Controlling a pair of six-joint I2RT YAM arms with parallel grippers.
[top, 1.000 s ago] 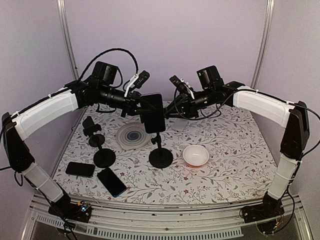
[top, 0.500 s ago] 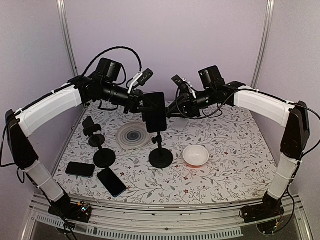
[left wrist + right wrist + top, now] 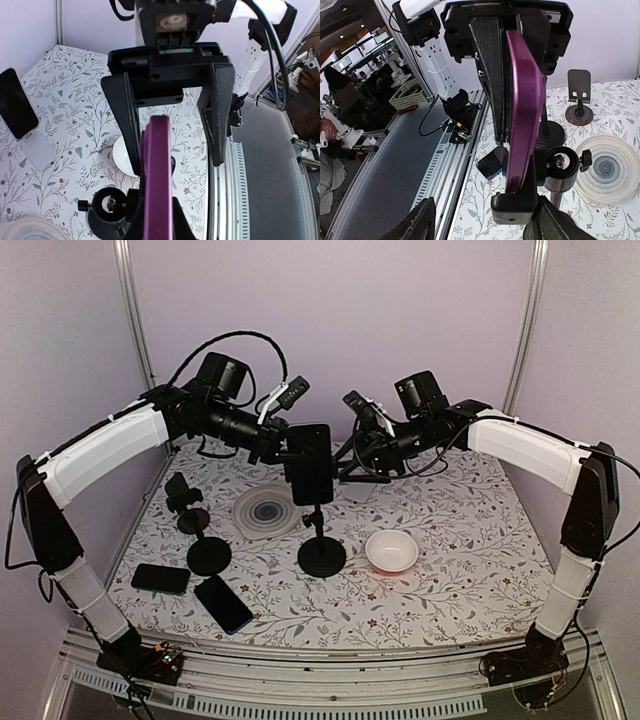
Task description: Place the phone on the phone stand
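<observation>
**Phone at the stand, release not yet made.**
Top view: phone (image 3: 310, 462) upright at frame centre, atop the stand (image 3: 322, 550) on the table (image 3: 470, 540); left gripper (image 3: 288, 447) grips its left edge, right gripper (image 3: 347, 470) just beside its right edge. Left wrist view: left gripper clamped on the phone; right gripper gapes wide, holding nothing. Right wrist view: the phone's lower edge appears to sit in the cradle (image 3: 515, 205). Judged next: confirm seating, then open the left gripper and back away without tipping.
</observation>
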